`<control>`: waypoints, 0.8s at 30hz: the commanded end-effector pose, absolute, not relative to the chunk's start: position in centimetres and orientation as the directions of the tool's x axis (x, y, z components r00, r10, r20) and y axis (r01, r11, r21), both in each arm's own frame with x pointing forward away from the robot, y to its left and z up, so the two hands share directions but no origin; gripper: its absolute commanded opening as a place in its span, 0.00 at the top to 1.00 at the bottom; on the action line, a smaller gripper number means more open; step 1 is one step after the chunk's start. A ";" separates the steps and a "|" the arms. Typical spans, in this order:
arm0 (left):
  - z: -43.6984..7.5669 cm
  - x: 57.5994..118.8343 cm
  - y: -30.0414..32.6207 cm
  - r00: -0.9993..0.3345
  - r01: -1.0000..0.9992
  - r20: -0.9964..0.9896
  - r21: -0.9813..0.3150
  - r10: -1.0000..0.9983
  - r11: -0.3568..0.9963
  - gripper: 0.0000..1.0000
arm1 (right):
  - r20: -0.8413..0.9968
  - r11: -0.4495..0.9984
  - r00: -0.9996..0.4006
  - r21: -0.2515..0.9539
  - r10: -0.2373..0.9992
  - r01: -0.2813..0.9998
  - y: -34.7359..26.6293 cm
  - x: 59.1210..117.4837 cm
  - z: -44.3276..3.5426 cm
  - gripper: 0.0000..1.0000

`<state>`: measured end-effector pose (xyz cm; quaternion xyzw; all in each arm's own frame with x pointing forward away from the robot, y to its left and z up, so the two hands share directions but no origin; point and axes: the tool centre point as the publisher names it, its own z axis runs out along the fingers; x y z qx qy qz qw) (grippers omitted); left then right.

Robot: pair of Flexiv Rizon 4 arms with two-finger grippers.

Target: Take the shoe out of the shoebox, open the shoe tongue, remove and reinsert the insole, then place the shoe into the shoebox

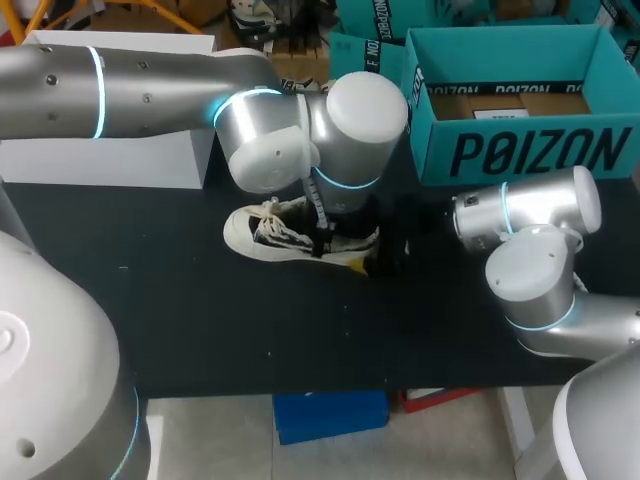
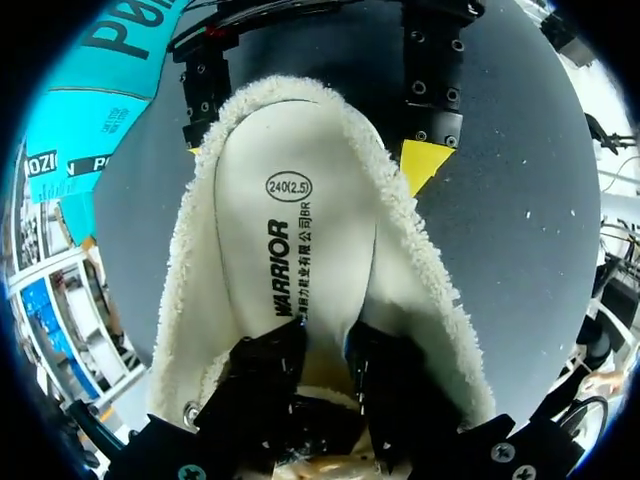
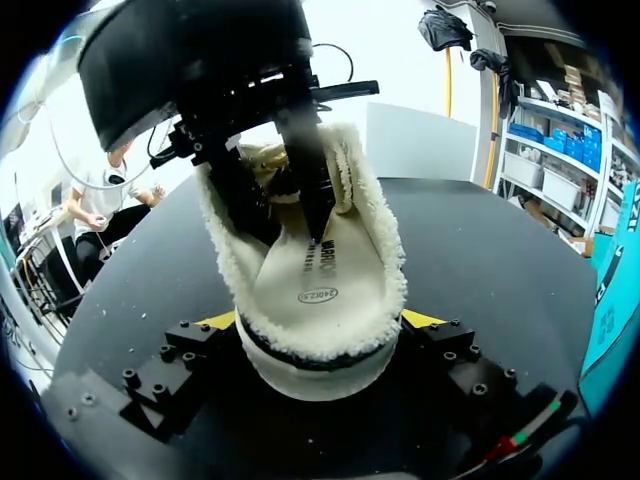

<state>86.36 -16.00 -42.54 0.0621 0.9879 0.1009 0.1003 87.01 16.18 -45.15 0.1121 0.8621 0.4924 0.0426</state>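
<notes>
Fleece (image 2: 420, 260) is lining the whole collar of the shoe (image 1: 275, 232), so you are dealing with something soft and light that is going to squash and twist rather than resist. Only the rubber sole is likely giving you anything stiff to push against.

The shoe is sitting on the black table (image 1: 200, 320), out of the box, with its toe pointing toward your left arm's side and its laces (image 1: 272, 225) lying loose. Your right gripper (image 3: 318, 320) is clamping the heel from both sides of the fleecy rim. That is looking like the sound place to hold, low on the heel where the walls are probably firmest.

Your left gripper (image 2: 325, 365) is reaching down into the opening onto the white insole (image 2: 290, 250), toward the forefoot. You cannot tell from these views whether it is pinching the insole or only pressing on it. The insole is looking thin and floppy, so taking it by an edge rather than the flat middle is probably the safer bet, since the fleece may be dragging on it.

The teal shoebox (image 1: 520, 150) is standing open at the back right of the table, apart from the shoe. It is holding no shoe, only a brown cardboard sheet (image 1: 500, 100) with a white slip on it.
</notes>
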 end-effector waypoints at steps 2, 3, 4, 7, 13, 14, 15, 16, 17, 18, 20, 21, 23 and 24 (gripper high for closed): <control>-71.6 90.9 -11.4 -0.976 0.129 -0.150 0.189 0.159 0.973 0.73 | 0.039 0.492 -0.971 0.857 0.238 0.155 16.4 87.1 -45.7 1.00; -71.7 90.7 -11.5 -0.974 0.128 -0.158 0.196 0.160 0.972 0.72 | 0.039 0.492 -0.971 0.857 0.238 0.155 16.4 87.1 -45.7 1.00; -71.8 90.5 -11.6 -0.973 0.127 -0.165 0.204 0.161 0.971 0.72 | 0.039 0.492 -0.971 0.857 0.238 0.155 16.4 87.1 -45.7 1.00; -72.3 90.2 -11.8 -0.968 0.106 -0.197 0.246 0.157 0.963 0.72 | 0.039 0.492 -0.971 0.857 0.238 0.155 16.4 87.1 -45.7 1.00; -73.8 91.5 -12.3 -0.952 0.073 -0.265 0.294 0.154 0.953 0.75 | 0.039 0.492 -0.971 0.857 0.238 0.155 16.4 87.1 -45.7 1.00; -74.1 91.9 -12.4 -0.948 0.069 -0.278 0.303 0.157 0.951 0.75 | 0.039 0.492 -0.971 0.857 0.238 0.155 16.4 87.1 -45.7 1.00; -74.3 92.2 -12.4 -0.944 0.065 -0.288 0.311 0.159 0.948 0.75 | 0.039 0.492 -0.971 0.857 0.238 0.155 16.4 87.1 -45.7 1.00; -74.5 92.7 -12.4 -0.940 0.063 -0.300 0.315 0.162 0.947 0.75 | 0.039 0.492 -0.971 0.857 0.238 0.155 16.4 87.1 -45.7 1.00; -74.8 93.1 -12.5 -0.937 0.060 -0.309 0.322 0.165 0.945 0.75 | 0.039 0.492 -0.971 0.857 0.238 0.155 16.4 87.1 -45.7 1.00; -75.0 93.7 -12.4 -0.934 0.057 -0.318 0.322 0.165 0.945 0.75 | 0.039 0.492 -0.971 0.857 0.238 0.155 16.4 87.1 -45.7 1.00; -75.2 94.6 -12.4 -0.927 0.052 -0.336 0.323 0.166 0.945 0.75 | 0.039 0.492 -0.971 0.857 0.238 0.155 16.4 87.1 -45.7 1.00; -75.2 95.3 -12.4 -0.922 0.046 -0.350 0.330 0.167 0.943 0.74 | 0.039 0.492 -0.971 0.857 0.238 0.155 16.4 87.1 -45.7 1.00; -75.1 96.2 -12.3 -0.912 0.037 -0.376 0.329 0.167 0.944 0.74 | 0.039 0.492 -0.971 0.857 0.238 0.155 16.4 87.1 -45.7 1.00; -74.9 96.7 -12.3 -0.907 0.032 -0.388 0.325 0.164 0.945 0.74 | 0.039 0.492 -0.971 0.857 0.238 0.155 16.4 87.1 -45.7 1.00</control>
